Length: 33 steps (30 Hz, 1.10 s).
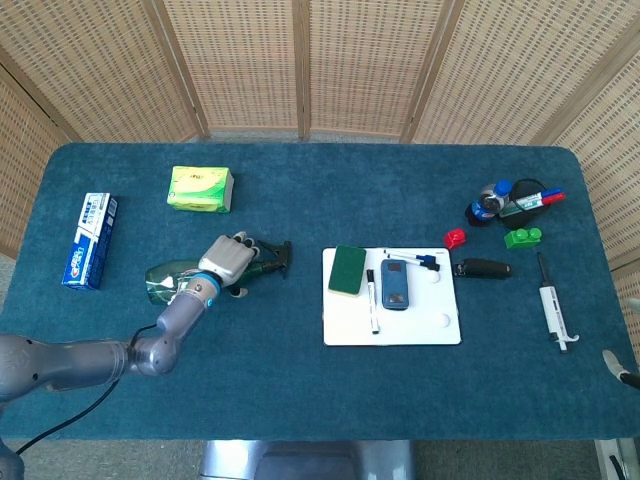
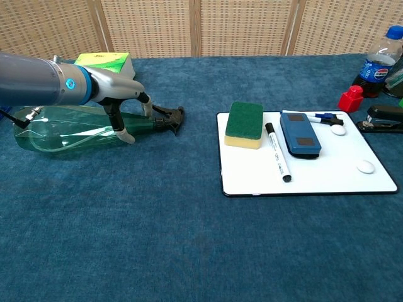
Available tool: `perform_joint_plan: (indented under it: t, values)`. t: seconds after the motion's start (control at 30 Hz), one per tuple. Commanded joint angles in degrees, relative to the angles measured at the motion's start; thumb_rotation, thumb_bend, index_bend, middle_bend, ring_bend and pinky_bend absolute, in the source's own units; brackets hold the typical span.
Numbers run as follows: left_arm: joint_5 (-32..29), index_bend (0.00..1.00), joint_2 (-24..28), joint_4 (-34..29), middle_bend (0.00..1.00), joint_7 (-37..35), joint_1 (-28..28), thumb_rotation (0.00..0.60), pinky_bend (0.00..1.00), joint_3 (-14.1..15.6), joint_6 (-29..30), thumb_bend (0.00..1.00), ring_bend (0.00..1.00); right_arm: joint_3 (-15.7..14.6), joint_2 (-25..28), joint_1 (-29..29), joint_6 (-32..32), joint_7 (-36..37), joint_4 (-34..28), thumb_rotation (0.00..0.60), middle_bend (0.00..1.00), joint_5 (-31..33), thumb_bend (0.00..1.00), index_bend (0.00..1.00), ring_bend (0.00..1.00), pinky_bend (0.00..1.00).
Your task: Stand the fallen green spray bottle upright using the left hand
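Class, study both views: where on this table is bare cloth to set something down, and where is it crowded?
Free: the wide near strip in front of the whiteboard and spray bottle; also the far middle, between the green box and the cola bottle. Crowded: the far-right corner and the whiteboard itself.

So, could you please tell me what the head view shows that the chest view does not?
Only the head view shows the toothpaste box, the pipette and the table's whole outline. Only the chest view shows, side on, the left hand's thumb and fingers reaching down on either side of the bottle's neck. Both show the left hand over the fallen green spray bottle, the whiteboard with its sponge, and the green tissue pack.
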Motion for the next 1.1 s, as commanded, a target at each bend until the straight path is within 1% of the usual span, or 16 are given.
perform_joint_plan:
  t: [0.03,0.1,0.17,0.23,0.33,0.5,0.6,0.7,0.83,0.87,0.97,1.1]
  values:
    - [-0.21,0.28,-0.82,0.54,0.21,0.68,-0.45,0.489,0.34,-0.03,0.3,0.28,0.15,0.04,0.06,-0.18,0.24,0.27,0.05,0.6,0.31,-0.05,0.29,0.22,0.07,0.16]
    - [0.1,0.32,-1.19,0.69,0.26,0.73,-0.38,0.515,0.38,-0.22,0.98,0.3,0.2,0.11,0.05,-0.35,0.57,0.51,0.12,0.6,0.31,-0.14,0.29,0.22,0.07,0.16]
    - [0.54,0.37,-1.41,0.79,0.31,0.68,-0.23,0.564,0.43,-0.39,1.52,0.32,0.25,0.14,0.05,-0.48,0.75,0.8,0.14,0.6,0.31,-0.19,0.29,0.22,0.07,0.16]
    - [0.73,0.41,-1.56,0.99,0.35,1.14,-0.23,0.598,0.46,-0.18,1.72,0.34,0.3,0.22,0.03,-0.59,0.92,1.22,0.12,0.6,0.31,-0.21,0.29,0.22,0.07,0.16]
    - [0.65,0.46,-1.93,1.39,0.41,1.29,-0.11,0.6,0.51,-0.27,1.72,0.37,0.36,0.35,0.0,-0.71,1.15,1.92,0.16,0.6,0.31,-0.33,0.29,0.22,0.07,0.17]
    - [0.69,0.52,-2.11,1.77,0.47,1.35,0.2,0.6,0.57,-0.4,1.55,0.38,0.43,0.62,0.12,-0.74,1.36,2.66,0.06,0.6,0.31,-0.53,0.29,0.22,0.07,0.17]
    - [0.29,0.54,-1.83,1.97,0.5,0.84,0.35,0.6,0.6,-0.76,0.84,0.39,0.47,0.73,0.11,-0.73,1.42,2.97,-0.02,0.6,0.31,-0.64,0.29,0.22,0.07,0.17]
    - [0.45,0.55,-1.16,2.09,0.51,-0.65,0.75,0.6,0.61,-1.68,0.25,0.39,0.48,0.79,0.05,-0.73,1.44,3.17,-0.03,0.6,0.31,-0.71,0.29,0.22,0.07,0.17]
    - [2.63,0.55,-0.27,2.07,0.51,-4.25,2.09,0.6,0.62,-3.73,0.77,0.39,0.49,0.91,-0.07,-0.76,1.7,3.42,-0.03,0.6,0.31,-0.92,0.29,0.22,0.07,0.17]
    - [3.9,0.55,0.51,1.74,0.52,-6.53,2.97,0.6,0.62,-4.98,1.09,0.39,0.49,0.98,-0.14,-0.75,1.84,3.49,0.02,0.6,0.31,-1.01,0.29,0.22,0.07,0.17]
    - [6.62,0.54,2.3,0.73,0.51,-10.87,4.62,0.6,0.62,-7.06,1.03,0.39,0.49,1.05,-0.22,-0.72,1.91,3.56,0.02,0.6,0.31,-1.14,0.29,0.22,0.07,0.17]
    - [11.06,0.53,5.38,-1.41,0.51,-18.62,7.72,0.6,0.63,-10.65,1.55,0.39,0.49,1.17,-0.43,-0.57,1.93,3.61,0.04,0.6,0.31,-1.35,0.29,0.22,0.07,0.17]
